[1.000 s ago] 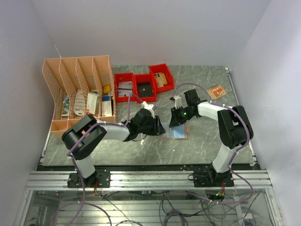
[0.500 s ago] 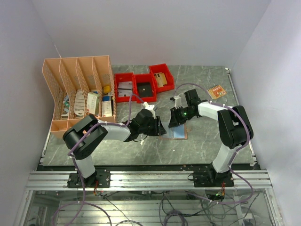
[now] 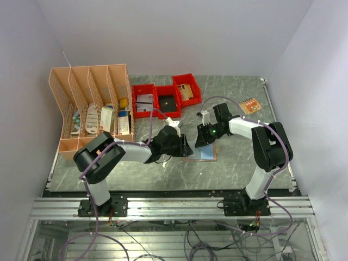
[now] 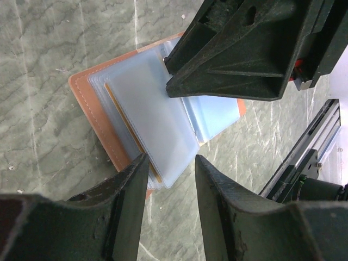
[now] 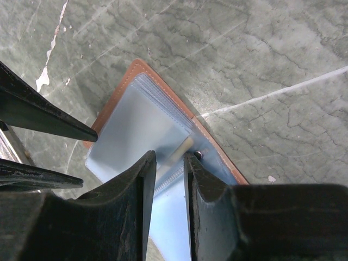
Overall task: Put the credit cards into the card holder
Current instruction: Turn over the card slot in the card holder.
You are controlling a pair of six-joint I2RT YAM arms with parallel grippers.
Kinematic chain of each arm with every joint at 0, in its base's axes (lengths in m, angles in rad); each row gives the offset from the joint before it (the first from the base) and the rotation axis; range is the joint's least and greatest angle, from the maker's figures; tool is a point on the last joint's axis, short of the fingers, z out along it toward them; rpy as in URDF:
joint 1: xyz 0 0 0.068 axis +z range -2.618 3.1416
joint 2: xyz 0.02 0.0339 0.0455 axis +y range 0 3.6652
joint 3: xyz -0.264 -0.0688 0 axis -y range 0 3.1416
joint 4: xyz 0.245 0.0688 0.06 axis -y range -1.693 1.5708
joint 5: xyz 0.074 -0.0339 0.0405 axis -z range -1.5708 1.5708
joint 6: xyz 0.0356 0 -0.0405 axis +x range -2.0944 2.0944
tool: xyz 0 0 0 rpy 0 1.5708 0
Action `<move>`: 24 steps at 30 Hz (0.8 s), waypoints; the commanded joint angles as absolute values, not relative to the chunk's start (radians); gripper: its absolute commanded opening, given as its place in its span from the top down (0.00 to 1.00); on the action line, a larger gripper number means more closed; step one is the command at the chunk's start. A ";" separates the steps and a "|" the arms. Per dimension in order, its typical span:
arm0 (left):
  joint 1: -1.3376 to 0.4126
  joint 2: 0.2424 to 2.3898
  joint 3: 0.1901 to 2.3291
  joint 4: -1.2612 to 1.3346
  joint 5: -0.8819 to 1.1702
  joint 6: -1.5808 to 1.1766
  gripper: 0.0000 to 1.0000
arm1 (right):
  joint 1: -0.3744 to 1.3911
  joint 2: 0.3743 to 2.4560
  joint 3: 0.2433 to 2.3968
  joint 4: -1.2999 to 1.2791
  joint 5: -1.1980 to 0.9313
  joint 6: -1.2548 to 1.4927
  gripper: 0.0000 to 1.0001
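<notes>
Tan-brown leather with a stitched rim, the card holder [image 3: 209, 155] lies opened flat at the middle of the grey marbled table [image 3: 239, 163]. Its long axis runs 9 to 3 o'clock, and its frosted clear plastic sleeves [image 4: 147, 103] are fanned face-up. My left gripper [image 4: 168, 168] hovers at its 9 o'clock end, jaws parted, a sleeve corner showing between them. My right gripper [image 5: 169, 157] stands over the 12 o'clock edge, jaws narrowly apart around a blurred tan strip; I cannot tell whether it is gripped. An orange card [image 3: 250, 104] lies well apart at 2 o'clock.
</notes>
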State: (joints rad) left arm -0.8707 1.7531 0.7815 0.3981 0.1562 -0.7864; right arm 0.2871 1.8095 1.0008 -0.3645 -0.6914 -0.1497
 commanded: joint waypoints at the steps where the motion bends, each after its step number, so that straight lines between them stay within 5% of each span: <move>1: -0.878 1.775 0.817 0.414 0.137 -0.793 0.50 | 0.282 1.832 0.997 -0.393 -0.659 -0.162 0.72; 24: -0.882 1.801 0.817 0.583 0.208 -0.836 0.49 | 0.246 1.770 1.023 -0.401 -0.761 -0.181 0.64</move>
State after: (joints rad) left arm -0.8791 1.7847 0.7918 0.4854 0.1795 -0.8230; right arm 0.2611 1.8080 1.0100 -0.3798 -0.7155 -0.1627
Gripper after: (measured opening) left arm 0.506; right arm 0.342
